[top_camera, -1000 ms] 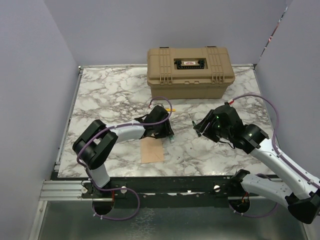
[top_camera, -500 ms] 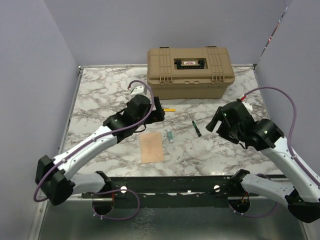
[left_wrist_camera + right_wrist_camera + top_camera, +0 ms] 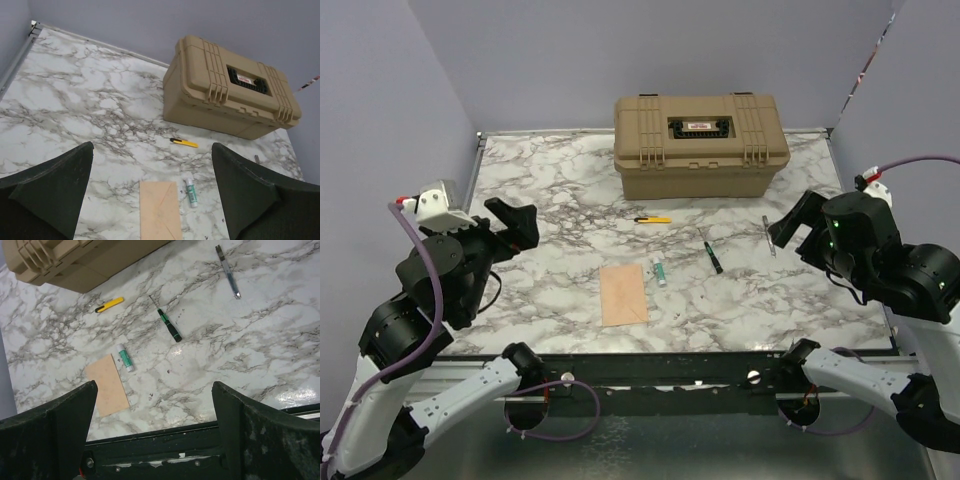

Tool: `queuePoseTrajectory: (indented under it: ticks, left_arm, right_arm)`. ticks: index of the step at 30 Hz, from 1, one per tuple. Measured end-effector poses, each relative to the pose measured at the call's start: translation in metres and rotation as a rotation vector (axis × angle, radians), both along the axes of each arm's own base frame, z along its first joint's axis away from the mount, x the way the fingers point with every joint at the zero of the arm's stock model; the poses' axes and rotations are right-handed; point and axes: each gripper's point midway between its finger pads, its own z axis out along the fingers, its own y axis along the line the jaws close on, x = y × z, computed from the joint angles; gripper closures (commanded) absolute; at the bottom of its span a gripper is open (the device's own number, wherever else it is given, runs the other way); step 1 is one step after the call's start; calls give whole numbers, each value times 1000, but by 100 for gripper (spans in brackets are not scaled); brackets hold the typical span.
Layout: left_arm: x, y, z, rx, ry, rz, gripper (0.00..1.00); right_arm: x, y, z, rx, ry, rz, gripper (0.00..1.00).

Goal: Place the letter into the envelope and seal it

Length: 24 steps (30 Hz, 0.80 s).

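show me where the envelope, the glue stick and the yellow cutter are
envelope (image 3: 624, 294), top view, middle of its face
glue stick (image 3: 660, 271), top view, middle of its tube
yellow cutter (image 3: 653, 219), top view, middle of its body

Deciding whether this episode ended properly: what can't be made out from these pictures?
- The letter: no loose sheet in any view; if inside the envelope, the paper hides it.
- Sealed or not: too small from the top; left wrist view crops the envelope at its bottom edge.
- Label on the tan case: too small to read.
- Thin metal tool, right side: too small to name.
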Motion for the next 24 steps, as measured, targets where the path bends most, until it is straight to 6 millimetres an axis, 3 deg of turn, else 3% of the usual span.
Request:
queuePoseTrajectory:
  ticks: [7,24]
  left_arm:
    - [-12,20,-12,77,26,30,1]
    - [-36,56,8,86,-28,89,1]
  right_arm:
    - [1,-2,14,-14,-33,14,0]
    - [-12,-13,30,24,-107,29,0]
